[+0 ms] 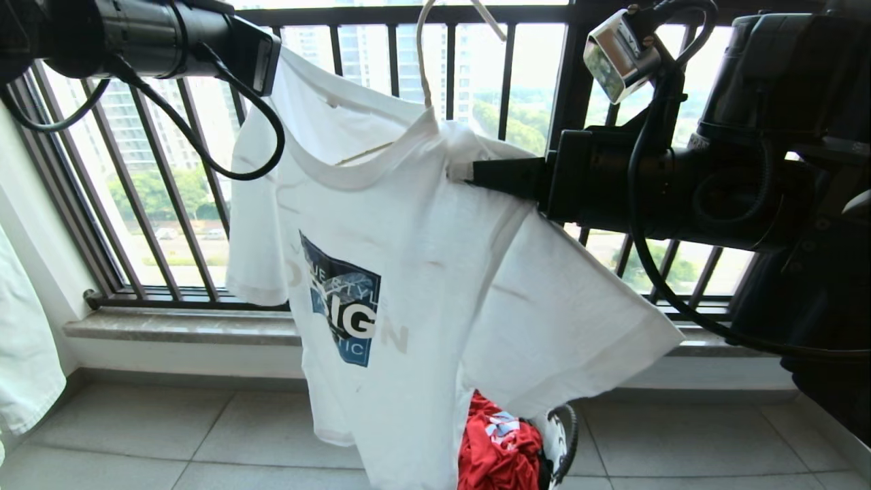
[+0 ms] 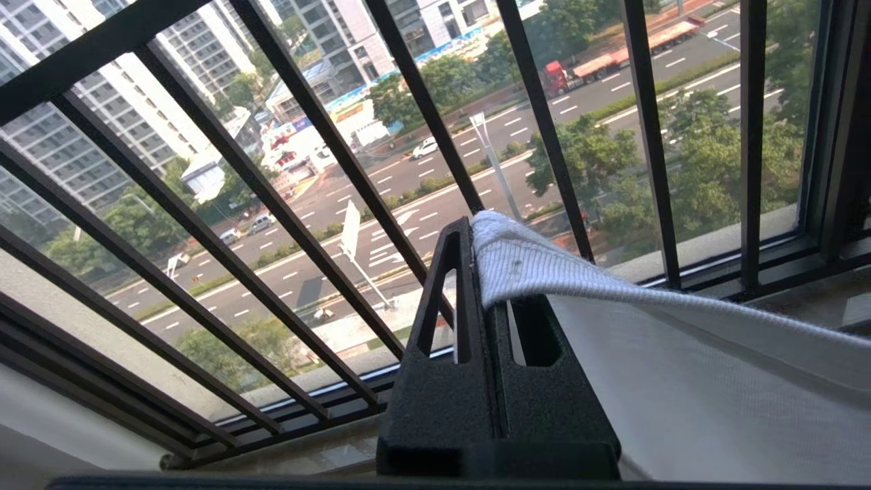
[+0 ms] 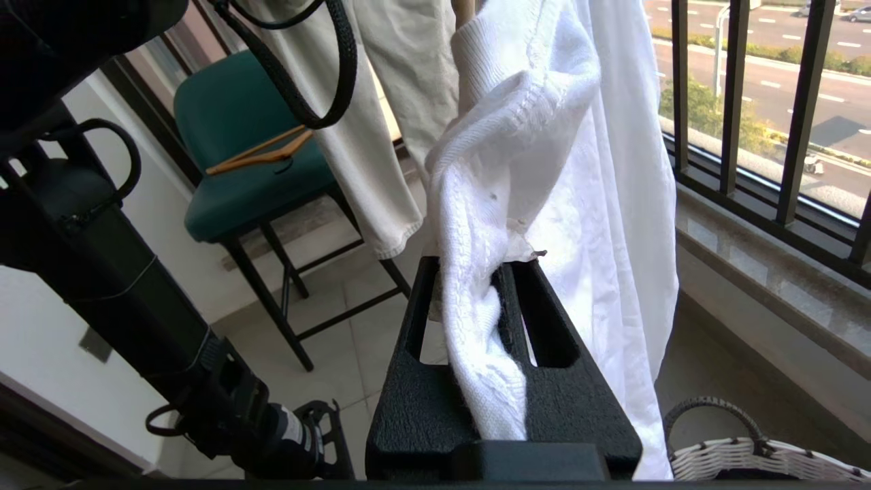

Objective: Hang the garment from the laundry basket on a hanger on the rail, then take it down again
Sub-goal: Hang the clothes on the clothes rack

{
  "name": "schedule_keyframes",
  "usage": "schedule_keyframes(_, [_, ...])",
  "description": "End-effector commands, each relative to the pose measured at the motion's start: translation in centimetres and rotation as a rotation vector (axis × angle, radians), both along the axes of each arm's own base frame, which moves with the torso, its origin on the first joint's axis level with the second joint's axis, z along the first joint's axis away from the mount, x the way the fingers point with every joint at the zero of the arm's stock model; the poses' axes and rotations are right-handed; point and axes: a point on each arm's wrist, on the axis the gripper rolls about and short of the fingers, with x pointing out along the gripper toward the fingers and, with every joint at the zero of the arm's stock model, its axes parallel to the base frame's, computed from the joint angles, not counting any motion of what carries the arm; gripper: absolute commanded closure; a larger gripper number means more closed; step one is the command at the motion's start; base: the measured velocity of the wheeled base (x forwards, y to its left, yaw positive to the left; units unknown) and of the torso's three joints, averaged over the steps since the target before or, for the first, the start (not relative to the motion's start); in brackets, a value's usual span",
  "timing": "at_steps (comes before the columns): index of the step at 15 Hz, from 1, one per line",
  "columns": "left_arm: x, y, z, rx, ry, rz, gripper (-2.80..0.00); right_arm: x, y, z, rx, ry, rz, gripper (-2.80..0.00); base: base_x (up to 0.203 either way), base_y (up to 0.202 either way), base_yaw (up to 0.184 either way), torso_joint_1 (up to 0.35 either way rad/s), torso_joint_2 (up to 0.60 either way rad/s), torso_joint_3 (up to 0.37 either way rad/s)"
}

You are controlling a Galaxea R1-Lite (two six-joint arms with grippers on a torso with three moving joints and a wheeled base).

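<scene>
Both my arms fill the head view's top corners, T-shirt [image 1: 401, 272] stretched between them in front of the window bars [image 1: 170, 184]. Left claw [image 1: 262, 58] is up at the top left, at the shirt's shoulder edge. Right claw [image 1: 463, 170] comes in level from the right, clamped on bunched fabric at the collar. Cream hanger [image 1: 423, 54] rises out of the neck hole, its top out of frame. Shirt's hem hangs over the basket [image 1: 561, 435] on the floor tiles, red garment [image 1: 497, 442] in it. Left wrist view: left claw [image 2: 474, 235] pinched tight on the ribbed shirt edge [image 2: 517, 262], street and bars behind. Right wrist view: right claw [image 3: 500, 272] closed on a twisted wad of the T-shirt [image 3: 517, 170], basket rim [image 3: 748, 456] below, green chair [image 3: 238, 136] with a wooden hanger [image 3: 262, 153] on its seat, pale trousers [image 3: 388, 102] hanging beside.
</scene>
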Motion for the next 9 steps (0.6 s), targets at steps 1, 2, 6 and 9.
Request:
schedule_keyframes(1, [0.5, -1.6, -0.8, 0.002, 0.027, -0.042, 0.00, 0.1, -0.3, 0.5, 0.025, 0.014, -0.008, 0.00, 0.000, 0.000, 0.000, 0.000, 0.00, 0.000])
schedule_keyframes(2, [0.3, -2.2, -0.8, 0.000, 0.030, -0.058, 0.00, 0.3, -0.5, 0.9, 0.051, 0.013, -0.019, 0.00, 0.000, 0.000, 0.000, 0.000, 0.00, 0.000])
schedule_keyframes(6, [-0.4, -2.8, -0.9, 0.002, 0.057, -0.072, 0.00, 1.2, -1.4, 1.6, 0.093, -0.031, -0.100, 0.00, 0.000, 0.000, 0.000, 0.000, 0.00, 0.000])
schedule_keyframes(9, [-0.1, -2.9, -1.0, 0.002, 0.057, -0.073, 0.00, 1.2, -1.5, 1.6, 0.091, -0.029, -0.102, 0.00, 0.000, 0.000, 0.000, 0.000, 0.00, 0.000])
